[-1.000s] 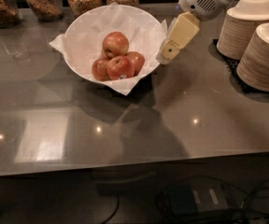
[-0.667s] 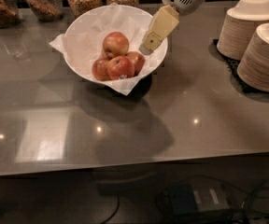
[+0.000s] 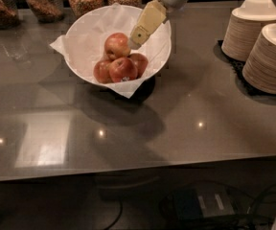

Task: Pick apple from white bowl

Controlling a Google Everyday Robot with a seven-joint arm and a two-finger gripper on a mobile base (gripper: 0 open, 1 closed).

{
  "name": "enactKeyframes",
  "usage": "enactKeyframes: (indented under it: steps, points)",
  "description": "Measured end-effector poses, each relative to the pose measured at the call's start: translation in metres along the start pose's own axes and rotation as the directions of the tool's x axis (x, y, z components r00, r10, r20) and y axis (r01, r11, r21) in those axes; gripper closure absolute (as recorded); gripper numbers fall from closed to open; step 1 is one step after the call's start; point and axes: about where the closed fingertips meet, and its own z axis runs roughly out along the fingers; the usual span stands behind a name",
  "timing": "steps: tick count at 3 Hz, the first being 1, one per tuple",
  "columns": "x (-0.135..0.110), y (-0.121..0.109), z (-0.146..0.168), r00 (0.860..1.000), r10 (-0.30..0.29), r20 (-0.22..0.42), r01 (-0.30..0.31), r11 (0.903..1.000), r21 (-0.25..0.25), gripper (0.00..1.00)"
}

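Along the back left of the table point(image 3: 186, 123) I see glass jars point(image 3: 44, 1) of dry food. In front of them sits the white bowl point(image 3: 163, 56), lined with crinkled paper point(image 3: 61, 44). The apple point(image 3: 117, 46), paler than the rest, lies on top of three darker apples point(image 3: 123, 70) in the middle of the bowl. The gripper point(image 3: 137, 35) slants down from the upper right into the bowl, its tip just beside the apple's right shoulder. I cannot tell whether they touch, but the jaws are released. Far right stand stacked beige paper bowls point(image 3: 250, 32).
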Motion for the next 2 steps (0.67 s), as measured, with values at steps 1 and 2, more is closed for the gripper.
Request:
enactKeyframes:
  steps: [1,2]
  points:
    - [-0.003,0.001,0.008,1.0,-0.001,0.027,0.0,0.9999,0.012,0.0]
    - [-0.009,0.004,0.027,0.996,0.008,0.093,-0.011,0.9996,0.026,0.0]
